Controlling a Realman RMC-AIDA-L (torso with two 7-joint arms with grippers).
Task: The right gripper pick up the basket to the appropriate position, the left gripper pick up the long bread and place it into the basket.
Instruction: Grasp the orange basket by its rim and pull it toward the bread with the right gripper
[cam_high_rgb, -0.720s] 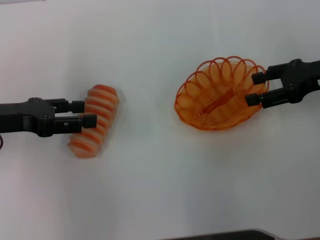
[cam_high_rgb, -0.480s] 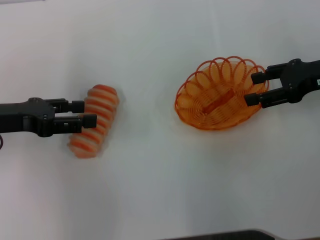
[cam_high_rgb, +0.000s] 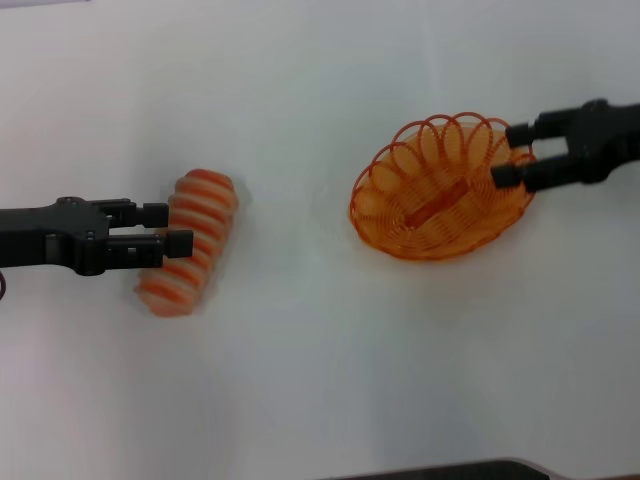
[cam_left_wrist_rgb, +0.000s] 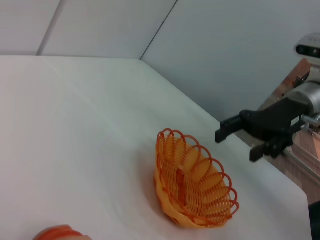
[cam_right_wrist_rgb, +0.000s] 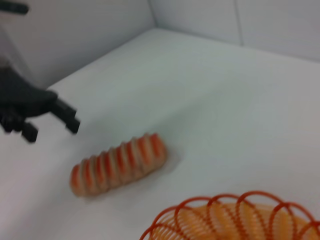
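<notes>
Two hands open, bread and basket both on the bench

Two black hands reach in from opposite sides of the white bench. The left hand hangs with its fingers spread apart over the middle of the long bread, clasping nothing; the right wrist view shows it raised clear of the loaf. The long bread lies flat on the bench, well apart from the basket. The right hand hovers at the basket's scalloped rim on the robot's right, fingers parted and empty; the left wrist view shows it above and off the wire. The basket sits upright on the bench with nothing in it.
</notes>
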